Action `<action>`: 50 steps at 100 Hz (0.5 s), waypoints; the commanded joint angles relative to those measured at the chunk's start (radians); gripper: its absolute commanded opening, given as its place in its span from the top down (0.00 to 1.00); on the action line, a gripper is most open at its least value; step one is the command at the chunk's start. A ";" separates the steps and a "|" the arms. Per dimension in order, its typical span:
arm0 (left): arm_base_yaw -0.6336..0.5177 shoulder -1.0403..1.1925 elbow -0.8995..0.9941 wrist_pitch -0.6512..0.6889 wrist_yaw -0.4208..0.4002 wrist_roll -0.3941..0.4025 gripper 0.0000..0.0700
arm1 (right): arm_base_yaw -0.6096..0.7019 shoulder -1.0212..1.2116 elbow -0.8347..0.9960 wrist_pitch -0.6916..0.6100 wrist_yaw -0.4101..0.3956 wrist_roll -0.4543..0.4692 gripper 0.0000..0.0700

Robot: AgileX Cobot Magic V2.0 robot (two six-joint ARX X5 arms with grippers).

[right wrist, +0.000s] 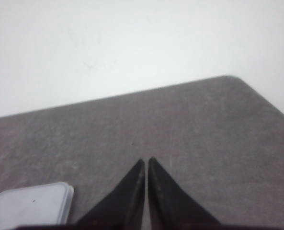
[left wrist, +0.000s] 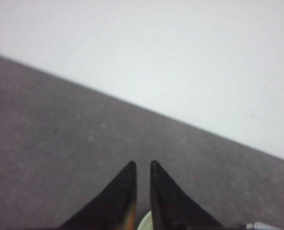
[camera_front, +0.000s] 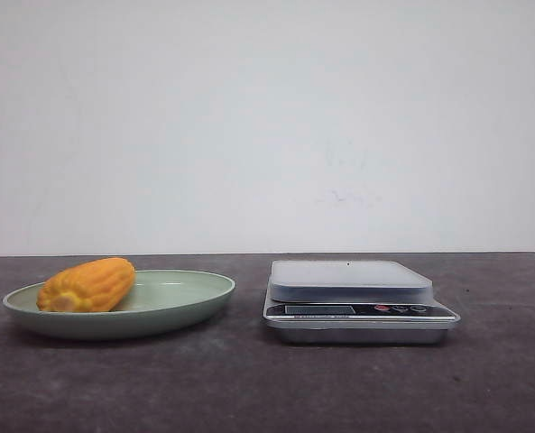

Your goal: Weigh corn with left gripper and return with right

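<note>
Pale green and shallow, a round plate point(camera_front: 159, 311) sits on the left half of a dark grey counter point(camera_front: 267, 388), and it holds the only food we can see: the corn point(camera_front: 87, 285). The cob lies on its side toward the left part of the plate, resting against the dish surface, its length running across our front view with the paler cut end facing forward and to the left. We see a short, stubby shape, yellow-orange, with neat rows of kernels along it and a paler tint at the cut end. Just to the right of the plate, apart from it, stands a silver kitchen scale point(camera_front: 359, 300) with a pale, flat weighing platform on top, bare of any load, and a dark front panel carrying a small display and a few buttons. A plain white wall point(camera_front: 267, 126) fills the background. Neither arm appears in the front view. In the left wrist view we see the left hand point(left wrist: 142, 165) hanging above the counter, its two dark fingers nearly together with a narrow gap between the tips, grasping nothing, a sliver of the plate rim showing beneath. In the right wrist view the right hand point(right wrist: 145, 160) is clenched, tips touching, empty, with a corner of the scale platform nearby.
</note>
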 commanded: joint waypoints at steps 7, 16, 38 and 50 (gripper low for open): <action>-0.012 0.181 0.199 -0.048 0.090 0.037 0.99 | -0.001 0.120 0.176 -0.058 -0.048 -0.050 1.00; -0.027 0.283 0.328 -0.105 0.124 0.087 0.99 | 0.002 0.198 0.276 -0.092 -0.092 -0.058 0.98; -0.069 0.396 0.525 -0.237 0.182 0.179 0.37 | 0.034 0.302 0.392 -0.131 -0.160 -0.057 0.40; -0.094 0.410 0.543 -0.253 0.182 0.185 0.38 | 0.043 0.310 0.395 -0.136 -0.220 -0.056 0.40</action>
